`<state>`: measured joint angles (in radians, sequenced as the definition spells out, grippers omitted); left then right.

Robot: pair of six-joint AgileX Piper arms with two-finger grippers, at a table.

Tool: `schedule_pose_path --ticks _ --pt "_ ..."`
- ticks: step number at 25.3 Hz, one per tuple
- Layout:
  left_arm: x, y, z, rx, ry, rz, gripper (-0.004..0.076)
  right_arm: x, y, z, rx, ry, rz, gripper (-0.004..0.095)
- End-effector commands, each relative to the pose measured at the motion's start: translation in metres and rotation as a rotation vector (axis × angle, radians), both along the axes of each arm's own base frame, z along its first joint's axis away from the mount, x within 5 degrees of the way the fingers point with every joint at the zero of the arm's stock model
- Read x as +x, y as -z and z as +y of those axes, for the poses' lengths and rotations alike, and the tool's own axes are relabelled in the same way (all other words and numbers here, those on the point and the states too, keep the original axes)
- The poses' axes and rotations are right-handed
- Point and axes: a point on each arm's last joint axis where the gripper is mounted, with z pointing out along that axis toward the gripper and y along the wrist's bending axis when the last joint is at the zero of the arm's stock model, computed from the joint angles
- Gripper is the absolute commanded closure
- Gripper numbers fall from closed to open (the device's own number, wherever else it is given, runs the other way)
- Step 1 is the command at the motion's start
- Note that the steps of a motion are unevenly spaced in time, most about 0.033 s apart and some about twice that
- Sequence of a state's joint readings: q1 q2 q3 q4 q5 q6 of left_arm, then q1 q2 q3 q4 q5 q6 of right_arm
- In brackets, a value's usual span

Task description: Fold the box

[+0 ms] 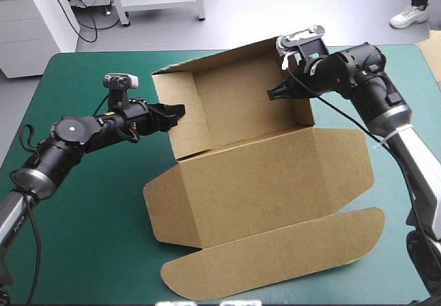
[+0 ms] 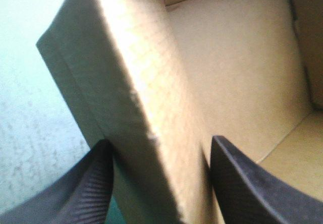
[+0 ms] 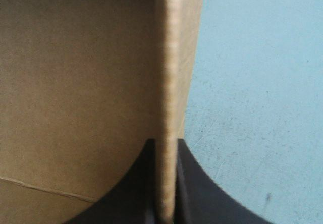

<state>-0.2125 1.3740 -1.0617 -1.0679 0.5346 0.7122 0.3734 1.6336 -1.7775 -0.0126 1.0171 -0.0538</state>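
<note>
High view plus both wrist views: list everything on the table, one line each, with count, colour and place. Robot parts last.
Cut cardboard box: one, brown, mid-table; far part has walls raised, near panels lie flat.
Table cover: one, teal-green, under everything.
Loose board edge: one, pale brown, at the table's far right corner, mostly out of view.
Left gripper: one, black fingers, open, astride the box's left wall.
Right gripper: one, black fingers, shut on the box's right wall.
</note>
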Motion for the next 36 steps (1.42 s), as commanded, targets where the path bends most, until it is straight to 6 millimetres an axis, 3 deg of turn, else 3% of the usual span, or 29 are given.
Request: schedule_pose_path --ticks 1,6,7,9,15,17,21,26,32,36 --pt "-0.007 -0.018 -0.008 -0.020 -0.065 -0.007 0.0339 -0.023 -0.029 0.026 0.146 -0.076 -0.087 0.0923" --pt "-0.002 -0.021 -0.005 0.070 -0.097 0.019 0.0526 -0.030 -0.029 0.040 0.186 -0.106 -0.065 0.0924" --pt "0.002 -0.026 -0.006 0.104 -0.083 0.027 0.0633 -0.032 -0.029 0.042 0.210 -0.114 -0.051 0.0924" --pt "0.007 -0.033 -0.011 0.164 -0.036 0.032 0.0733 -0.032 -0.029 0.041 0.217 -0.091 -0.038 0.0924" --pt "0.035 -0.024 -0.032 0.389 -0.041 0.188 0.0732 -0.024 -0.015 0.030 0.096 0.040 0.015 0.0924" --pt "0.049 -0.012 -0.042 0.496 -0.056 0.267 0.0732 -0.011 0.006 0.027 0.028 0.086 0.102 0.0924" --pt "0.065 0.006 -0.055 0.485 -0.041 0.303 0.0732 0.027 0.058 0.020 -0.030 0.139 0.262 0.0924" --pt "0.077 0.034 -0.060 0.523 -0.026 0.364 0.0732 0.053 0.097 0.013 -0.049 0.140 0.351 0.0926" --pt "0.092 0.075 -0.068 0.601 0.074 0.408 0.0732 0.070 0.131 0.016 -0.118 0.126 0.394 0.0926" --pt "0.096 0.091 -0.072 0.597 0.078 0.444 0.0731 0.076 0.136 0.017 -0.126 0.121 0.368 0.0926"
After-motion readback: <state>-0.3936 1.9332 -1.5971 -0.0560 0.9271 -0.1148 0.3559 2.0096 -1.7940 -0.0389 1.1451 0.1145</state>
